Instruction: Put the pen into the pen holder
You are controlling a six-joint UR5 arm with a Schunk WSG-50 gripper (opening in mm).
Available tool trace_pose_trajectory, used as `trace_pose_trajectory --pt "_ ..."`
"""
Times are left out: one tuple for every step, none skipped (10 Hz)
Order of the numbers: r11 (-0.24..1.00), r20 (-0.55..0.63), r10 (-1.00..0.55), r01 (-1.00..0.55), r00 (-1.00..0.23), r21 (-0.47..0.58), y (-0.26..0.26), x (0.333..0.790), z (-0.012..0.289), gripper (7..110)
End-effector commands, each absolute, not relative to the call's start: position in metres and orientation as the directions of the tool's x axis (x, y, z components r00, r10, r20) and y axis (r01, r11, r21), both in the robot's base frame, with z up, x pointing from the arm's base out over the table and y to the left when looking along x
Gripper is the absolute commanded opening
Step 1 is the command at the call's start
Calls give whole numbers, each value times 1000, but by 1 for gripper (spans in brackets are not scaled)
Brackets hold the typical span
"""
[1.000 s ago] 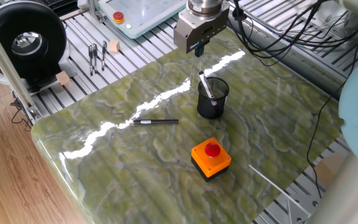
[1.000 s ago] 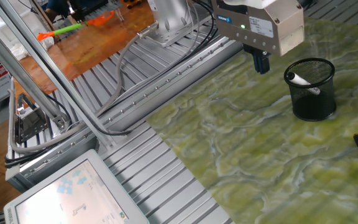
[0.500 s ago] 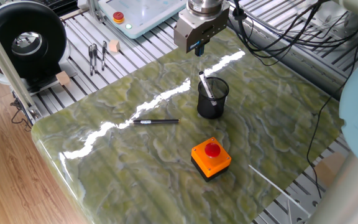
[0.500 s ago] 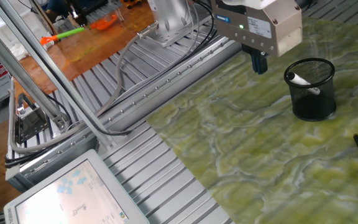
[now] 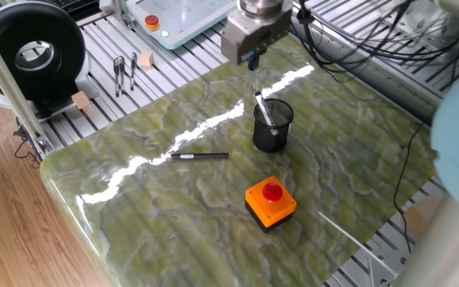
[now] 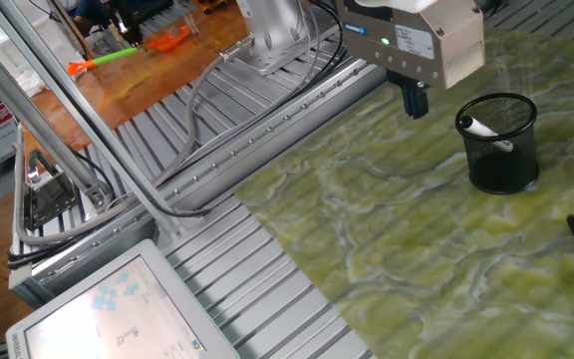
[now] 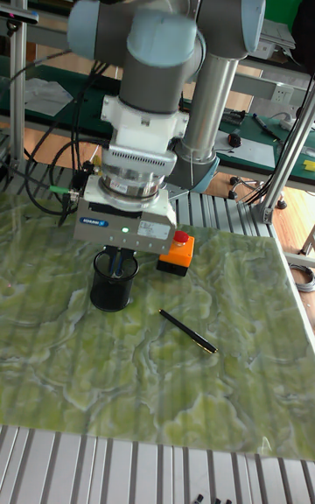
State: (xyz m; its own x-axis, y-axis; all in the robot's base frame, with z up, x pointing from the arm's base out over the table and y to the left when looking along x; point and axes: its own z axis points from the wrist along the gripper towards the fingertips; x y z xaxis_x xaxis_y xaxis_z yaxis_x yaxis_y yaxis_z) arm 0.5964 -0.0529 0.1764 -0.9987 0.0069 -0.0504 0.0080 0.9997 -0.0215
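The black mesh pen holder (image 5: pixel 272 127) stands upright on the green marbled table. The pale pen (image 5: pixel 262 108) leans inside it, its upper end sticking out over the rim. The other fixed view shows the pen's tip (image 6: pixel 478 127) resting against the holder's (image 6: pixel 504 150) rim. My gripper (image 5: pixel 253 62) hangs above the table just behind the holder, clear of it. Its fingers stand slightly open and hold nothing. In the tall view the gripper (image 7: pixel 116 259) overlaps the holder (image 7: pixel 113 285) and hides the pen.
A black pen with a silvery middle (image 5: pixel 199 156) lies flat to the holder's left. An orange button box (image 5: pixel 270 201) sits in front of the holder. Small tools (image 5: pixel 123 72) and a black reel (image 5: pixel 30 52) lie off the table at back left. Cables (image 5: pixel 357 40) run along the back right.
My gripper has drifted a little up and back, away from the holder. The pen stays in the holder and nothing else has moved.
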Motion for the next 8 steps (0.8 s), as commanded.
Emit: trace_pose_trajectory --pt "1000 -53 11 9 -999 29 -33 601 255 7" --pt "1000 -87 -4 -6 -996 30 -34 598 269 7" --pt "1000 -104 -20 -21 -994 16 -40 592 279 7" --pt "1000 -110 -24 -25 -994 1 -45 584 285 7" --pt "999 -121 -37 -35 -992 -20 -53 584 286 7" --pt "999 -125 -45 -43 -991 -20 -56 585 282 7" --pt "999 -126 -48 -46 -991 -17 -58 587 279 7" --pt "999 -125 -49 -47 -991 -17 -58 588 278 7"
